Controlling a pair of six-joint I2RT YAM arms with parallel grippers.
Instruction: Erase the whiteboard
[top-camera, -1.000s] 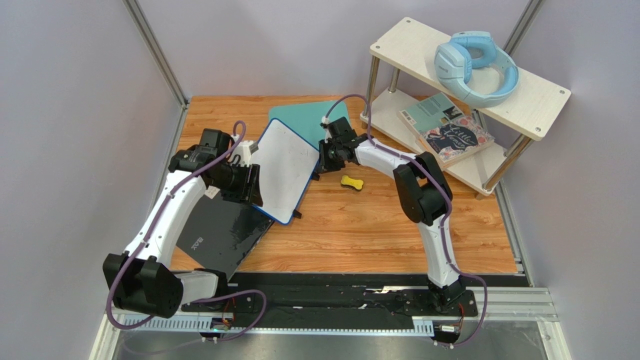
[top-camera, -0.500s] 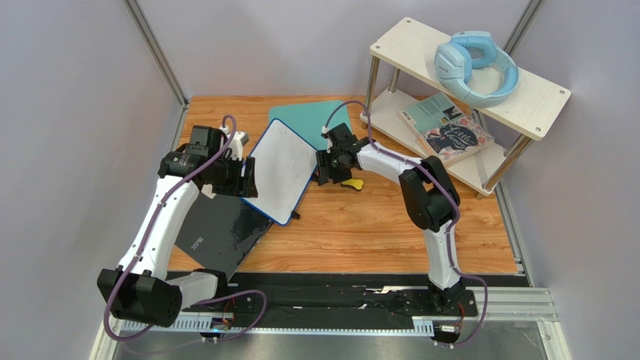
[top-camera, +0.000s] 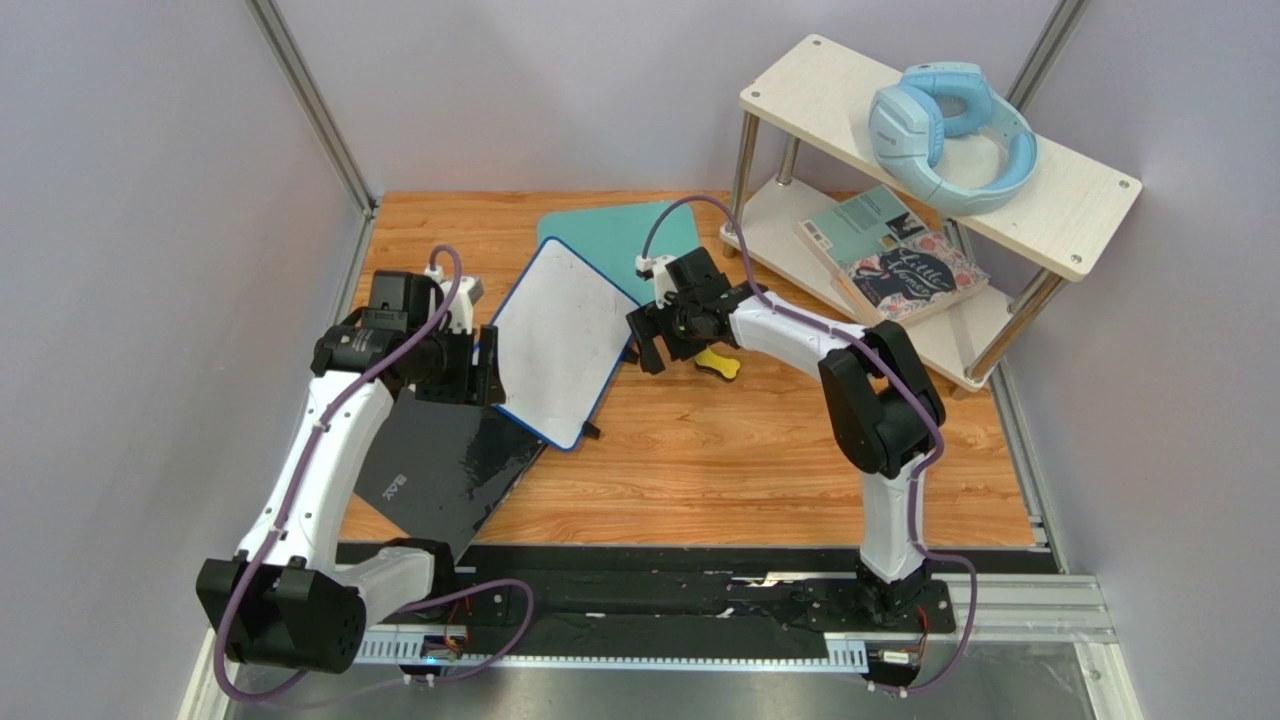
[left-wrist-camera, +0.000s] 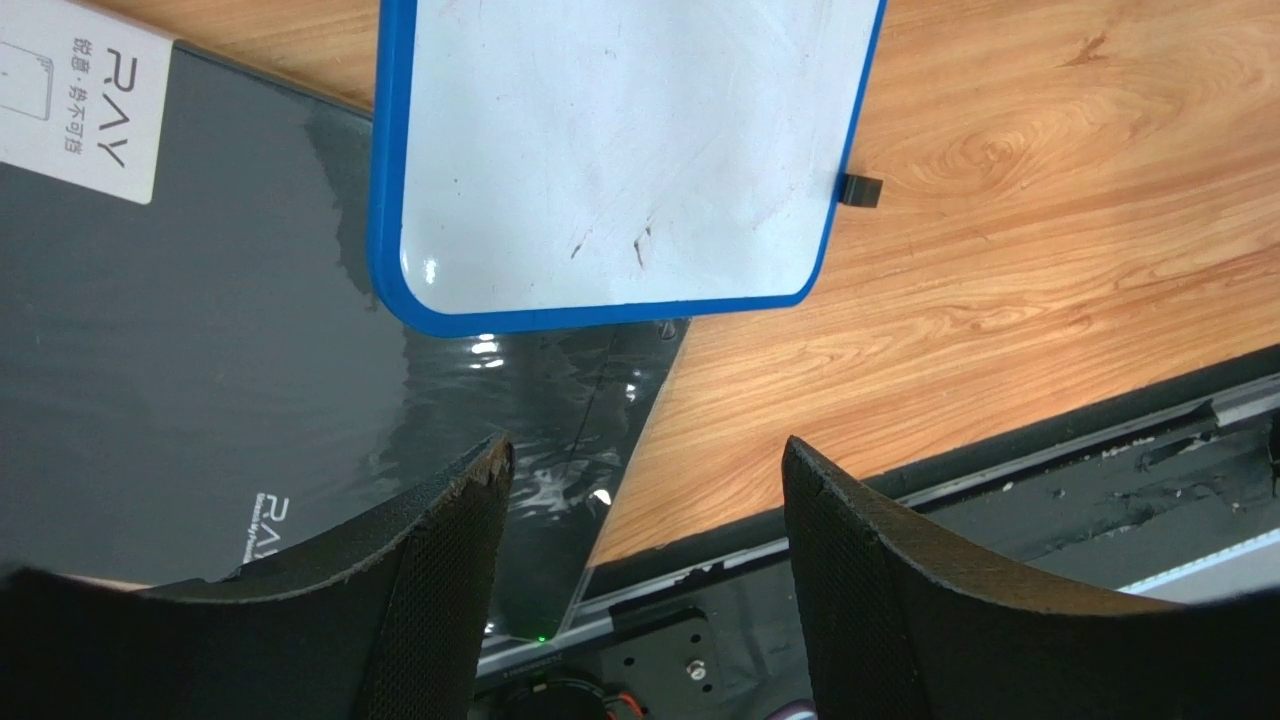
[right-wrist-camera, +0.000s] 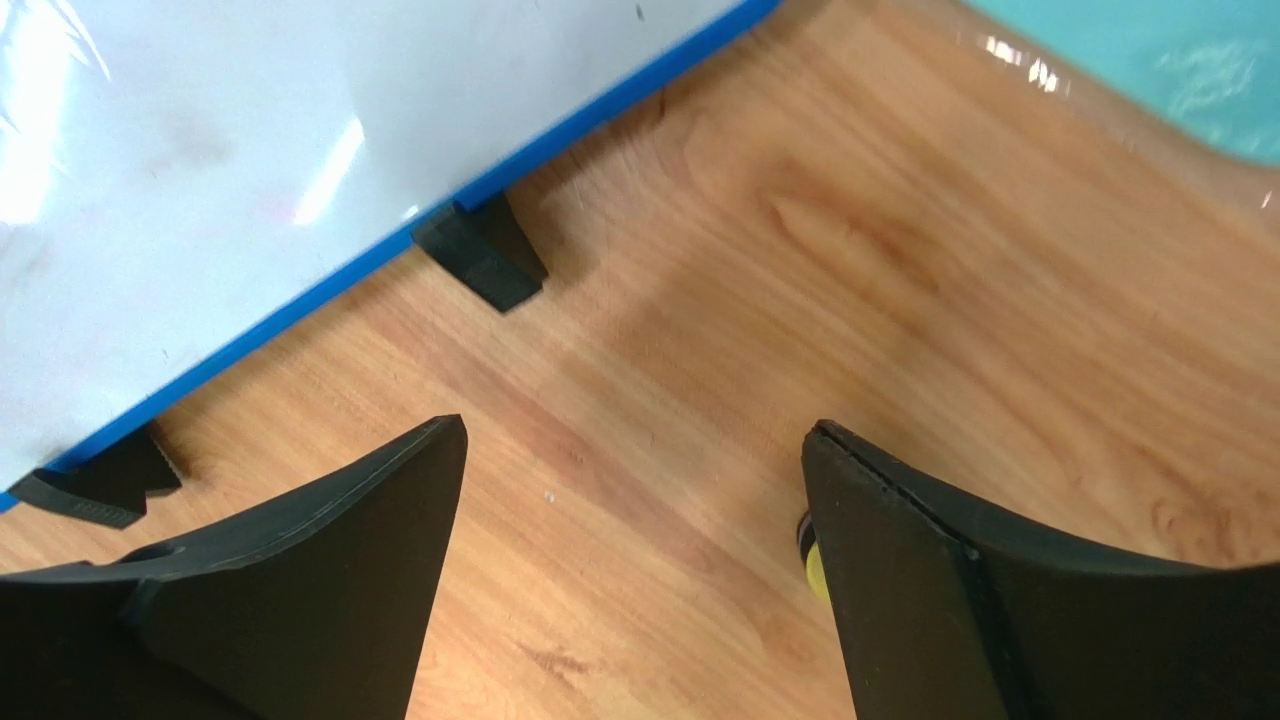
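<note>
The whiteboard (top-camera: 564, 342) lies left of centre on the table (top-camera: 781, 450), with one corner over the black slab (top-camera: 436, 465). Its face is nearly clean, bar a few faint marks. The left pincer (top-camera: 484, 368) and right pincer (top-camera: 657, 333) flank its edges, both released and empty. The right one hangs over a small yellow piece (top-camera: 720, 362), likely the wiper. The erasing looks about done.

The left arm (top-camera: 308, 465) climbs from its base at the near left of the surface, leans away, then bends right at the wrist. The left jaws stand apart, gripping nothing. The right arm (top-camera: 781, 327) rises from its base, folds at the dark elbow and stretches left, its wrist tilted downward. The right jaws are spread wide, nothing between them.
</note>
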